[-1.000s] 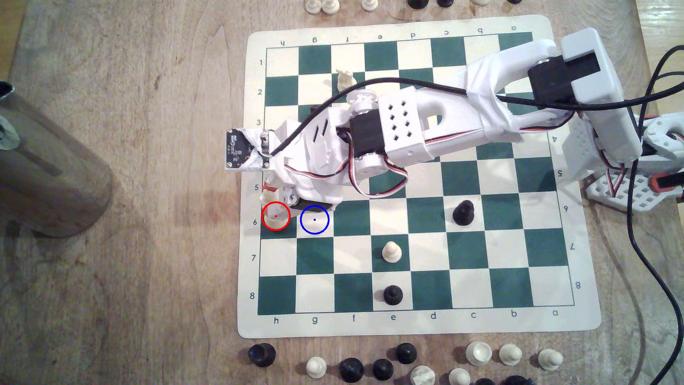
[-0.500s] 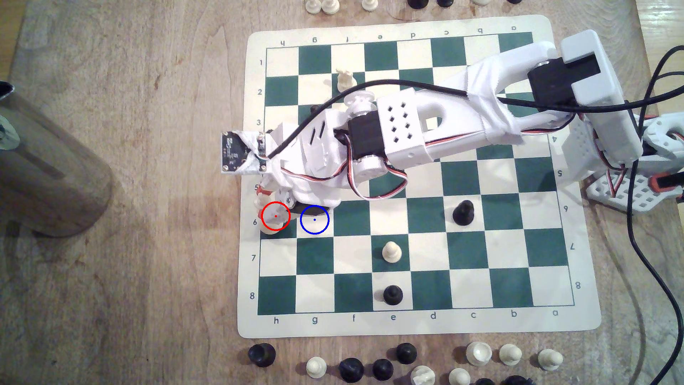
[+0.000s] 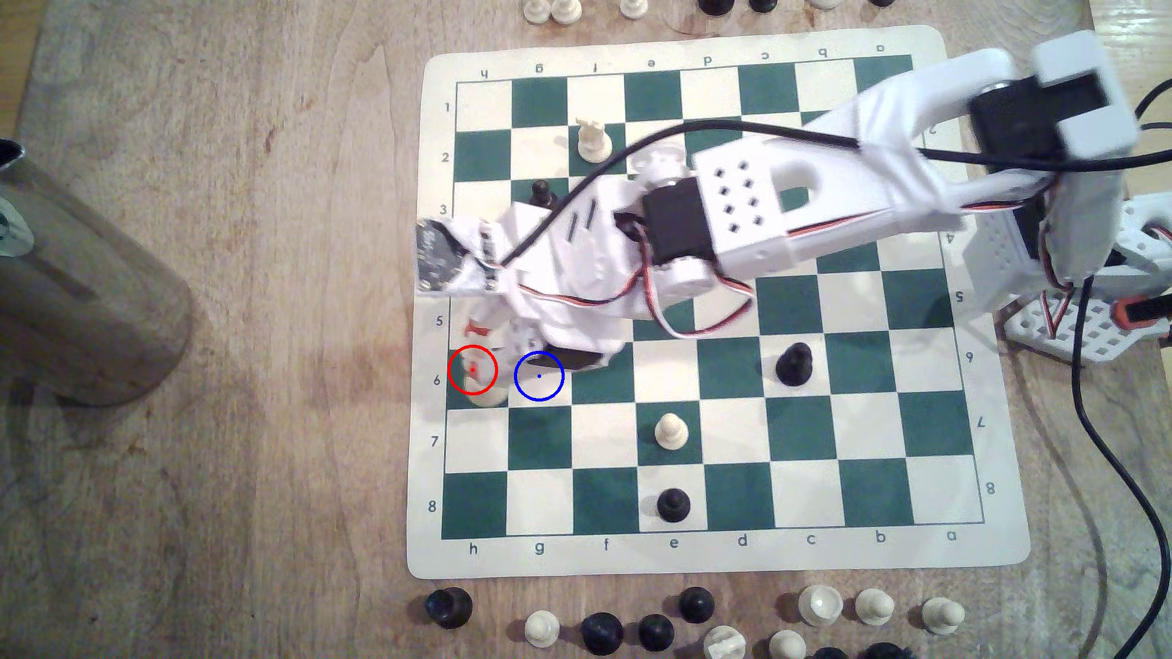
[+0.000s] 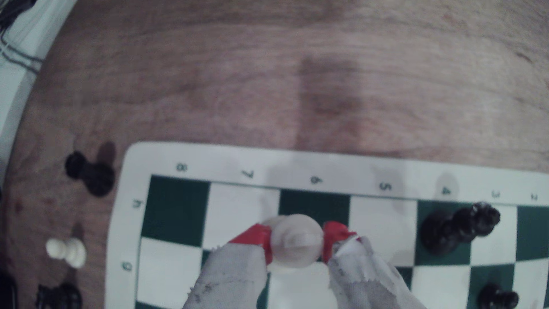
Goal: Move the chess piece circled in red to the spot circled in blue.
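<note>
So far only the grab looks done: the claw (image 4: 297, 242) has its red tips pinched on the chess piece (image 4: 297, 243), over the red-ringed dark square, while the spot (image 3: 539, 386) just beside it awaits the short carry and set-down.

Smooth cream plastic chess piece (image 4: 297, 242), matt vinyl-looking board (image 3: 716, 557), grained wooden table (image 3: 253, 317).

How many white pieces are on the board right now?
3: a notched-top piece on f2, a pawn on e7, and the chess piece gripped by the hand at h6. The arm may hide others.
</note>
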